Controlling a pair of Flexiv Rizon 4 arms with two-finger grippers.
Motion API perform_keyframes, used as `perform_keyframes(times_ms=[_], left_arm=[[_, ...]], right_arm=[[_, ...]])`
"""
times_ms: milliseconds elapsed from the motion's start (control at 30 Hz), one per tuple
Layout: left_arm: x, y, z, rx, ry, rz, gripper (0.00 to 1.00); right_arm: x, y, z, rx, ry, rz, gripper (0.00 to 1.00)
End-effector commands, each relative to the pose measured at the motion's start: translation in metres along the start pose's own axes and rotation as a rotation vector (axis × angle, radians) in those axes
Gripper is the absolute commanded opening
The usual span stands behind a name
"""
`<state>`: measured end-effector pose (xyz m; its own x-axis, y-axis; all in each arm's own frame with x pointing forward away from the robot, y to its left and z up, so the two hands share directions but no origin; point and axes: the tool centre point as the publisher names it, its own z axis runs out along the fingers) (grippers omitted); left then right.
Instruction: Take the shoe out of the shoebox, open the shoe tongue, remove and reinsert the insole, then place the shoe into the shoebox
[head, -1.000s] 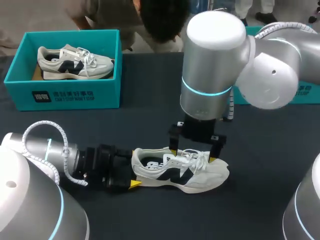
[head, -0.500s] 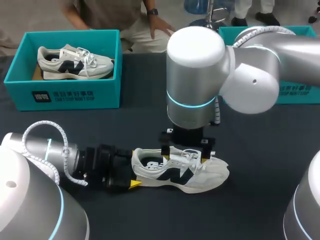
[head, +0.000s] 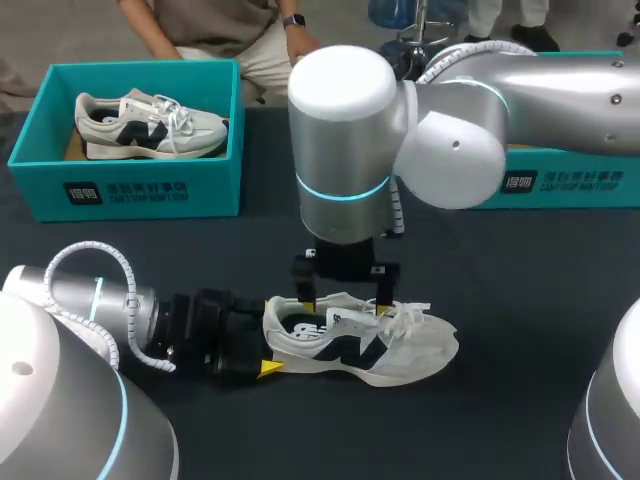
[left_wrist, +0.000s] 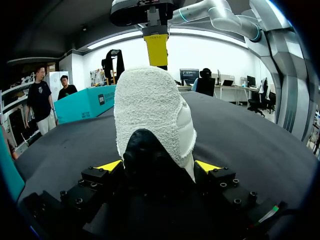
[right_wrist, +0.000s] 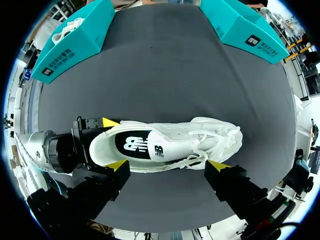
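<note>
Shoe (head: 365, 345) sits lower middle of the frame on the surface (head: 520, 300), heel clamped in the left tool (left_wrist: 159, 166). Right tool (head: 343, 302), fingers apart, has slid left from the laces (head: 405, 318) to over the tongue (head: 348, 316), so tongue-opening looks next.

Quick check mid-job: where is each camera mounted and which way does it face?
Head view: above and behind, looking down on the dark table; both arms show, left gripper holding the white-and-navy sneaker.
Left wrist view: low, looking along the sneaker from its heel; own gripper clamps it.
Right wrist view: above, looking straight down on the sneaker; own right gripper open.
Shared: all show the sneaker.
</note>
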<state>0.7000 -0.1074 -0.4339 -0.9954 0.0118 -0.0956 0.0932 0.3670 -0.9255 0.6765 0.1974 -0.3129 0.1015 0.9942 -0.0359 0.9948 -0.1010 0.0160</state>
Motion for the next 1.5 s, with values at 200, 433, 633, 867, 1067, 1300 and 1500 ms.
perform_keyframes(times_ms=[200,433,633,867,1067,1300,1500], left_arm=[[0.002,0.003,0.004,-0.003,-0.003,0.000,0.00],[0.002,0.003,0.004,-0.003,-0.003,0.000,0.00],[0.002,0.003,0.004,-0.003,-0.003,0.000,0.00],[0.002,0.003,0.004,-0.003,-0.003,0.000,0.00],[0.002,0.003,0.004,-0.003,-0.003,0.000,0.00],[0.002,0.003,0.004,-0.003,-0.003,0.000,0.00],[0.002,0.003,0.004,-0.003,-0.003,0.000,0.00]], right_arm=[[0.048,-0.004,0.012,-0.003,-0.376,0.167,1.00],[0.041,-0.007,0.020,0.004,-0.440,0.197,1.00],[0.029,-0.008,0.025,0.016,-0.500,0.222,1.00],[0.023,-0.004,0.025,0.014,-0.509,0.237,1.00],[0.018,-0.002,0.026,0.010,-0.516,0.245,1.00],[0.013,-0.003,0.028,0.003,-0.523,0.262,1.00],[0.005,-0.008,0.034,-0.001,-0.510,0.285,1.00]])
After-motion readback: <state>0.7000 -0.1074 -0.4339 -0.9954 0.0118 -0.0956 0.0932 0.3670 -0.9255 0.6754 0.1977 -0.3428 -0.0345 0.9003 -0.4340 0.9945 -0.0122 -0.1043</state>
